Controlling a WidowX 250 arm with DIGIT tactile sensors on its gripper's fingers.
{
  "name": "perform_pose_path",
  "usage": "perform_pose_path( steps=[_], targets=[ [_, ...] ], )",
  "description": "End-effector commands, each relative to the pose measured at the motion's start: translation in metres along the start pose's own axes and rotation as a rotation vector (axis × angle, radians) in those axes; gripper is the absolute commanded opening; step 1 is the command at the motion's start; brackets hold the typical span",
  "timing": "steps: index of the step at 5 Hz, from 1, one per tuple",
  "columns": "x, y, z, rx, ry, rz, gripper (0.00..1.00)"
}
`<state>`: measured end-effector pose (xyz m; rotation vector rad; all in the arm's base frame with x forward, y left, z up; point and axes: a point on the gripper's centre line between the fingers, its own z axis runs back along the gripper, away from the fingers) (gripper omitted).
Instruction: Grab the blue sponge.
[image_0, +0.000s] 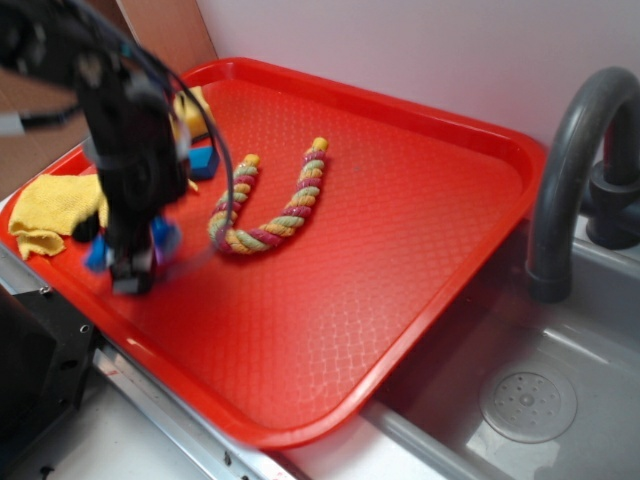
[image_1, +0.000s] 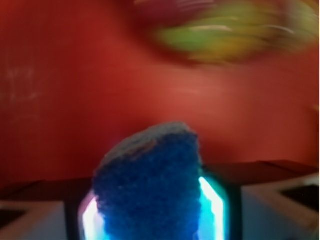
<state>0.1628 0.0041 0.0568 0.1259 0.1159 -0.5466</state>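
The blue sponge (image_1: 150, 175) fills the gap between my jaws in the wrist view, rough blue face toward the camera and a greyish edge on top. In the exterior view its blue ends (image_0: 165, 238) stick out on both sides of my gripper (image_0: 132, 272). The gripper (image_1: 155, 212) is shut on the sponge at the left front of the red tray (image_0: 330, 320), close to the tray floor. The view is blurred, so I cannot tell whether the sponge touches the tray.
A plain blue block (image_0: 203, 160) and a yellow sponge wedge (image_0: 190, 108) lie behind the arm. A yellow cloth (image_0: 45, 210) lies at the tray's left edge. A multicoloured rope (image_0: 270, 205) curves mid-tray. A grey faucet (image_0: 570, 170) and sink (image_0: 528, 405) are at the right.
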Motion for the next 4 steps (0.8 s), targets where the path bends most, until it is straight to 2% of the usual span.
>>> perform_pose_path(
  steps=[1,2,3,4],
  targets=[
    [-0.012,0.046,0.1,-0.08,-0.185,0.496,0.0],
    [-0.024,0.046,0.147,-0.148,-0.238,0.746,0.0],
    [-0.024,0.039,0.157,-0.168,-0.283,0.998,0.0],
    [-0.012,0.041,0.145,-0.115,-0.221,0.978,1.0]
  ],
)
